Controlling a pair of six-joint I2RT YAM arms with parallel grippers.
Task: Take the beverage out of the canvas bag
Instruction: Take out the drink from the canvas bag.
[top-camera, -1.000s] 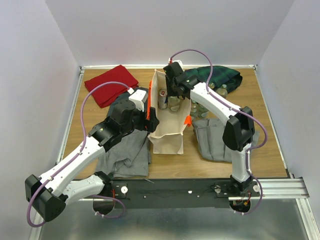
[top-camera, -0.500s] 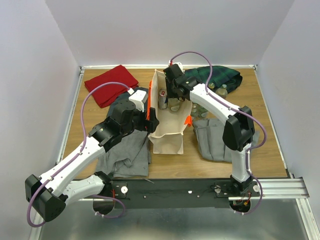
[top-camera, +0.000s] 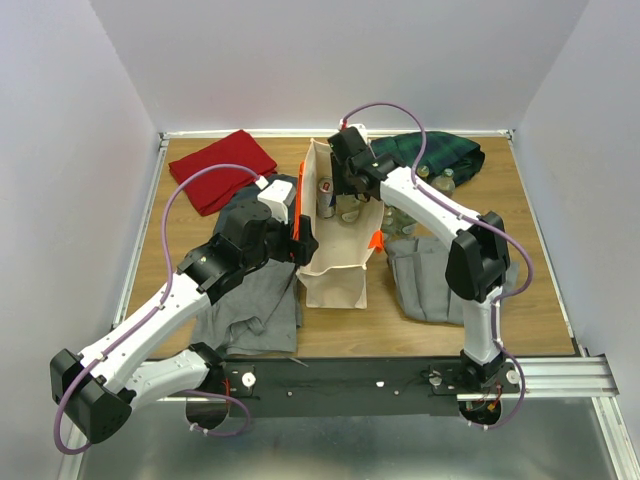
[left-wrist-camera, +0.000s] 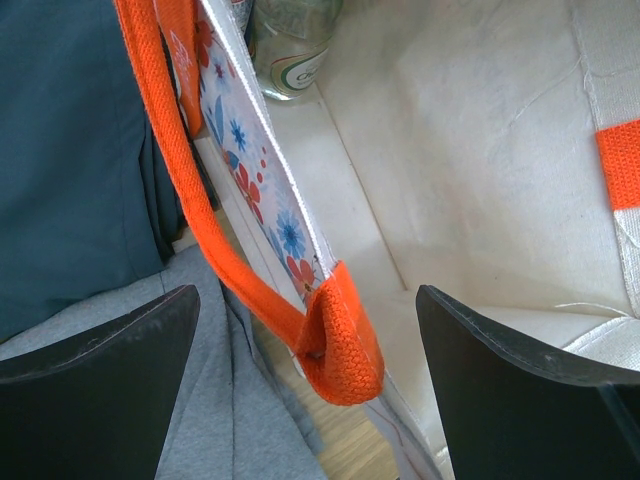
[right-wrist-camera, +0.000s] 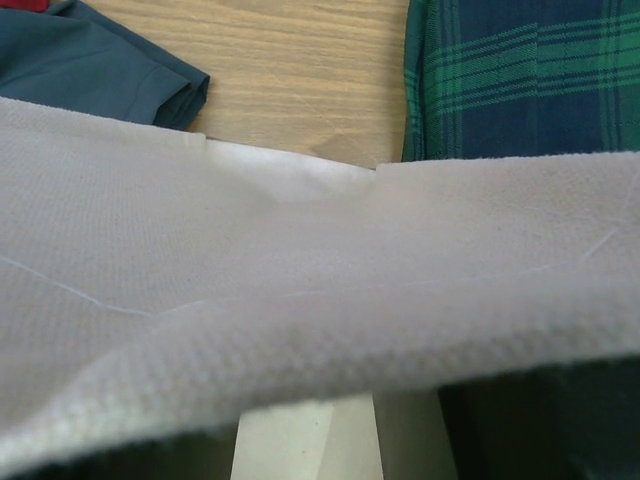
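Beige canvas bag (top-camera: 335, 255) with orange handles, table centre | clear glass beverage bottle (left-wrist-camera: 290, 45) inside, 12 o'clock end: rigid, slick, breakable, fairly heavy; take the neck | left gripper (left-wrist-camera: 310, 340) jaws spread astride bag wall | right gripper (top-camera: 345, 190) in bag, jaws unreadable.

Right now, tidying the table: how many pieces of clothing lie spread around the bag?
5: red cloth far left, teal garment, grey garment near left, plaid garment far right, grey garment near right. Others may be hidden.
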